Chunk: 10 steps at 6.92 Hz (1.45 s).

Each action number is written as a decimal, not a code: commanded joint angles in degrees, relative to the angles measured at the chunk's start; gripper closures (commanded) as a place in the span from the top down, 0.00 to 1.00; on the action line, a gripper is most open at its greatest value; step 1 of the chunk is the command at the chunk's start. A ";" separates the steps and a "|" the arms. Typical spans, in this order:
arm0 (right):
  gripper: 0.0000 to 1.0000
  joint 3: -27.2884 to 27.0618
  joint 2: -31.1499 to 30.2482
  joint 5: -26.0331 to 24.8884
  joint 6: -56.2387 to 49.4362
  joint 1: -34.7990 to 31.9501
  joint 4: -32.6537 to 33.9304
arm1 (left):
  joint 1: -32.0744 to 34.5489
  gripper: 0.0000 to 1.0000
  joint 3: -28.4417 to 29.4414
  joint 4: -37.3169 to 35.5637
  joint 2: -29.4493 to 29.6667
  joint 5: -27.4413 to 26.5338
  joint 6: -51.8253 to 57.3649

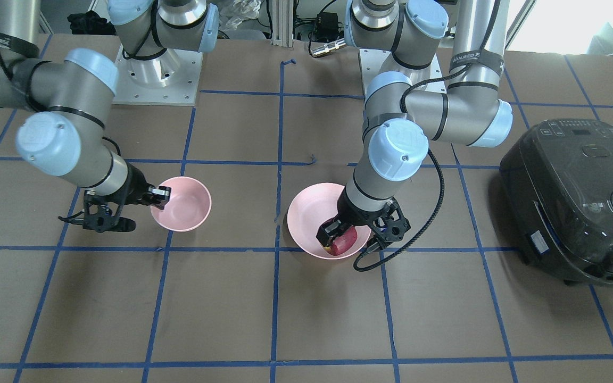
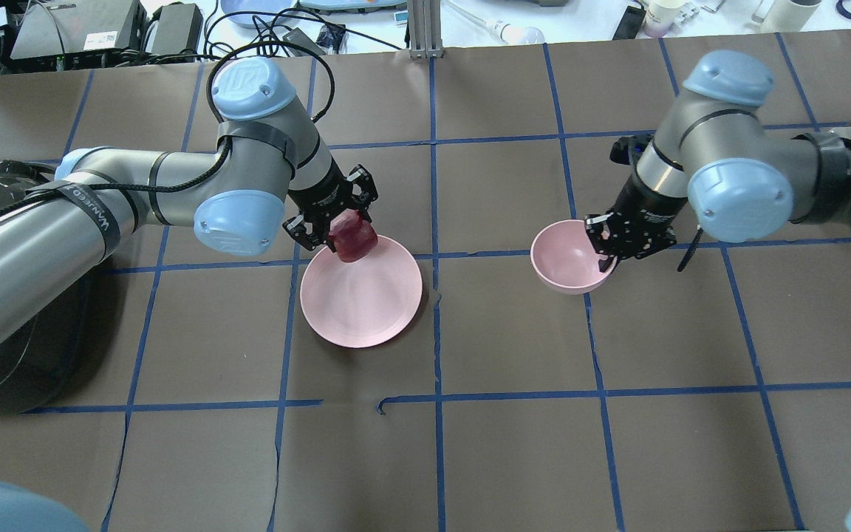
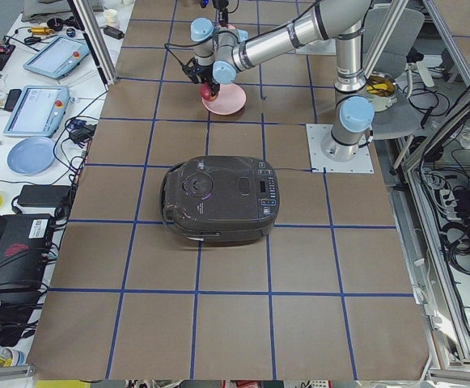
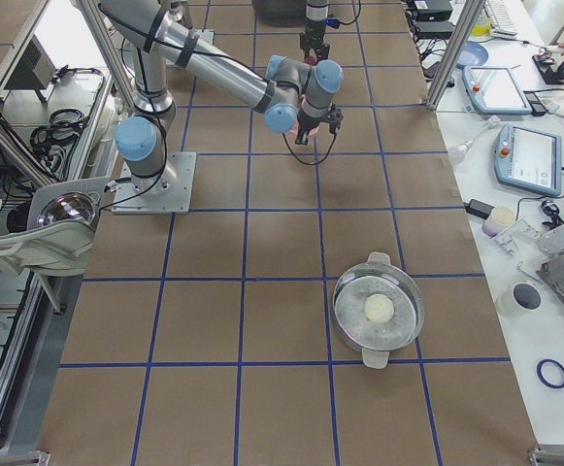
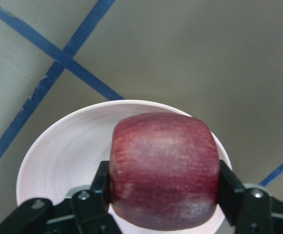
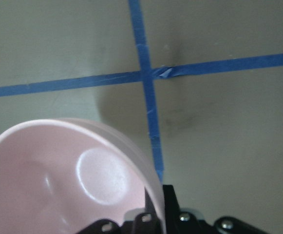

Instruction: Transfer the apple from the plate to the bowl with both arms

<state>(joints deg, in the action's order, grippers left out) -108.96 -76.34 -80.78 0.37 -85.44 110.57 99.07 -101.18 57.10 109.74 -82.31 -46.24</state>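
The dark red apple (image 5: 163, 168) sits between the fingers of my left gripper (image 2: 348, 233), which is shut on it. It hangs low over the far side of the wide pale pink plate (image 2: 366, 310); I cannot tell whether it touches the plate. The front view shows the apple (image 1: 345, 243) and the left gripper (image 1: 338, 236) at the near right part of the plate (image 1: 306, 213). My right gripper (image 2: 606, 251) is shut on the rim of the small deep pink bowl (image 2: 566, 255), which is held empty above the table. The right wrist view shows that rim (image 6: 146, 165) between the jaws.
A black rice cooker (image 1: 578, 197) stands on the table beyond the left arm, at the robot's left end. A lidded metal pot (image 4: 379, 309) stands at the robot's right end. Blue tape lines grid the brown table top between plate and bowl.
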 commanded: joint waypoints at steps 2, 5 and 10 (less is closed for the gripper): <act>0.00 -6.93 0.92 5.62 1.48 -3.50 10.22 | 6.04 0.00 4.58 2.05 -1.02 6.57 -16.33; 0.96 -9.88 0.41 4.59 1.91 -3.33 16.43 | 9.29 0.00 4.68 1.09 -0.15 15.65 -31.75; 1.00 13.47 -3.12 -11.68 -5.10 5.60 -6.30 | 16.06 0.00 3.28 -0.40 4.32 19.38 -40.41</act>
<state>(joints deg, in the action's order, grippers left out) -100.62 -79.21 -91.26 -2.05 -84.14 109.45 113.66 -97.55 57.86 112.42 -63.10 -85.94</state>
